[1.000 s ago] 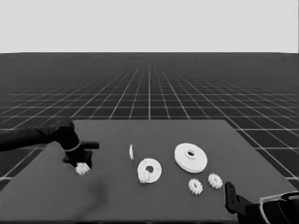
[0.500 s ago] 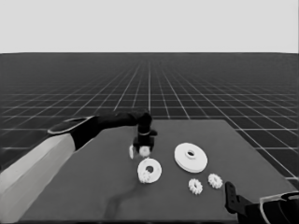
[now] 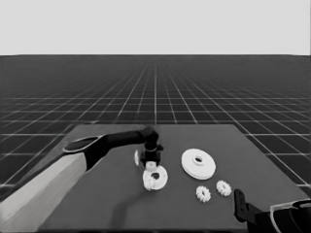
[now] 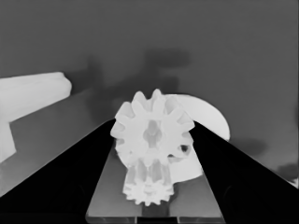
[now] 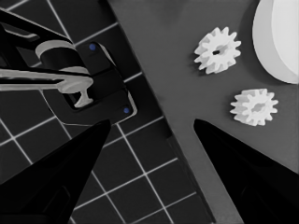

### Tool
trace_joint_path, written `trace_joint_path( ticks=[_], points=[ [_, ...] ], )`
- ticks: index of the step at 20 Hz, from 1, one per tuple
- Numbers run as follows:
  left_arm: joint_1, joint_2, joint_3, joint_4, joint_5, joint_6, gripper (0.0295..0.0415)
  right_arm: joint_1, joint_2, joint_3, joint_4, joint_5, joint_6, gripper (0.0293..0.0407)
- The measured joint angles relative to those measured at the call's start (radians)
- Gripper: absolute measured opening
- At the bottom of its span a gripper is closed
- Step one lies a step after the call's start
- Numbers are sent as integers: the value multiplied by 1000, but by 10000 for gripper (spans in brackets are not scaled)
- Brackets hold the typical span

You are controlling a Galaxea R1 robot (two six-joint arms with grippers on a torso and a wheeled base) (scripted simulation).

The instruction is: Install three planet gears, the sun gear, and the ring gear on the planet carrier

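We are clamping a planet gear [image 4: 152, 133] in the left end effector [image 3: 151, 158], hovering just above the smaller round part [image 3: 155, 178] mid-bench [image 3: 97, 204]; the right end effector [image 5: 149, 140] is parked apart by the bench's corner.

A dark rectangular table [image 3: 252, 145] stands on a dark floor [image 3: 155, 92] ruled with a pale square grid that runs back to a straight horizon. A pale blank band [image 3: 155, 26] fills the field above the horizon. Faint shadows lie on the tabletop.
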Motion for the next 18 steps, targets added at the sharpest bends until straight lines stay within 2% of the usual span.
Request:
trace_joint_path(
  ticks=[2,3,4,5,7,12,14,18],
  points=[
    [1,1,-2,1,-1,1,313,0,0,0,0,0,0,385],
    [1,1,-2,1,-1,1,345,0,0,0,0,0,0,385],
    [1,1,-2,1,-1,1,372,0,0,0,0,0,0,385],
    [2,1,-2,1,-1,1,381,0,0,0,0,0,0,385],
    [2,1,-2,2,-1,1,384,0,0,0,0,0,0,385],
    [2,1,-3,2,-2,1,385,0,0,0,0,0,0,385],
    [-88,-33,97,-74,52,-53,385,0,0,0,0,0,0,385],
    [-136,-39,118,-117,70,-65,385,0,0,0,0,0,0,385]
  ],
)
